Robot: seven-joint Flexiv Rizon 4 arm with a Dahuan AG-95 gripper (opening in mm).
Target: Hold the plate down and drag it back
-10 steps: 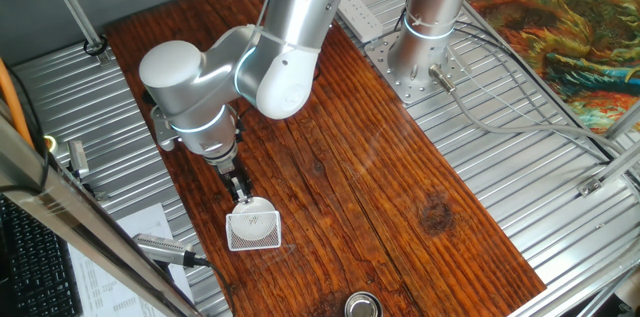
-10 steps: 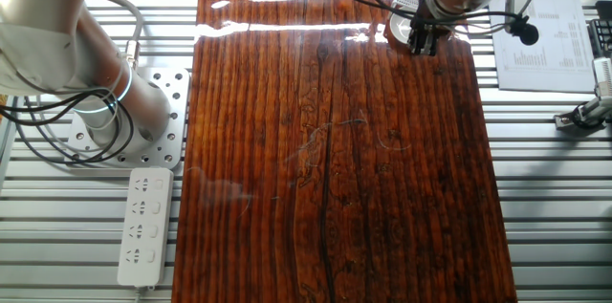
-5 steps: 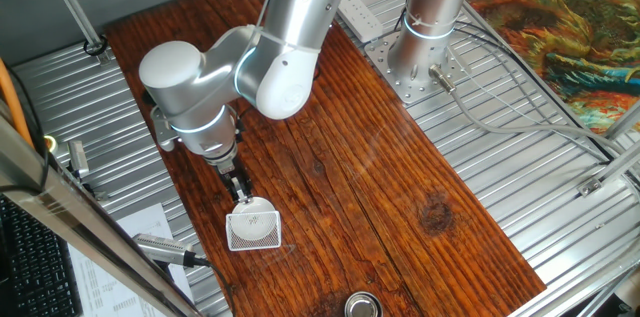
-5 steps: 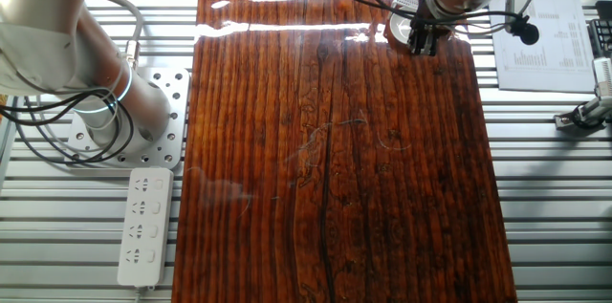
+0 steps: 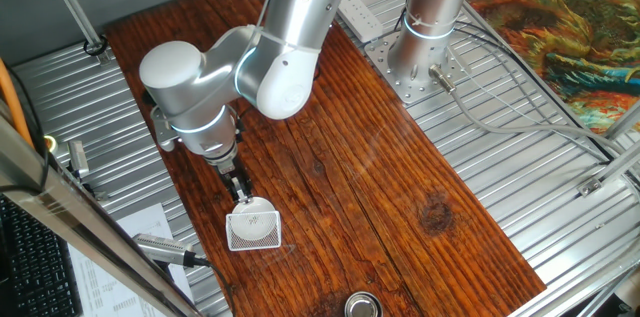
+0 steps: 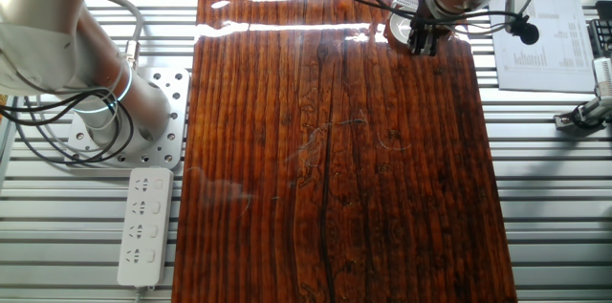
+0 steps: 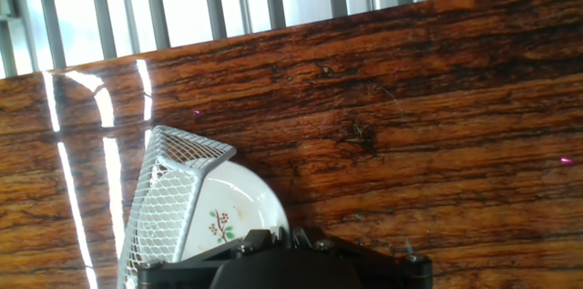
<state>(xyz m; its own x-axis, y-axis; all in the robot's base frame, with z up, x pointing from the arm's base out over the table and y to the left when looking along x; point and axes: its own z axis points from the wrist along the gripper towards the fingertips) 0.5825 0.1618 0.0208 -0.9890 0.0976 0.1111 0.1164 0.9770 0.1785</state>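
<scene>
- One relation governed the coming drag: the plate (image 7: 230,211) lay directly under and just ahead of the gripper (image 5: 241,189), at the near-left end of the table (image 5: 400,187) in one fixed view, close to the edge.
- In the hand view the plate sat at the bottom of the picture, its rim running under the gripper's dark body, with a small red-and-dark sprig marked near its middle.
- A gridded white mesh piece (image 7: 173,193) stood over the plate's left part, tilted; whether it rested on the plate or leaned beside it could not be told.
- Fingertips showed at the plate's rim in one fixed view, and the jaws stood nearly together; whether they pressed on the plate could not be told.
- The arm's base (image 5: 420,47) stood beside the table's long side, so "back" probably meant a pull across the table towards it.
- A metal cup (image 5: 363,306) stood well apart, at the near edge.
</scene>
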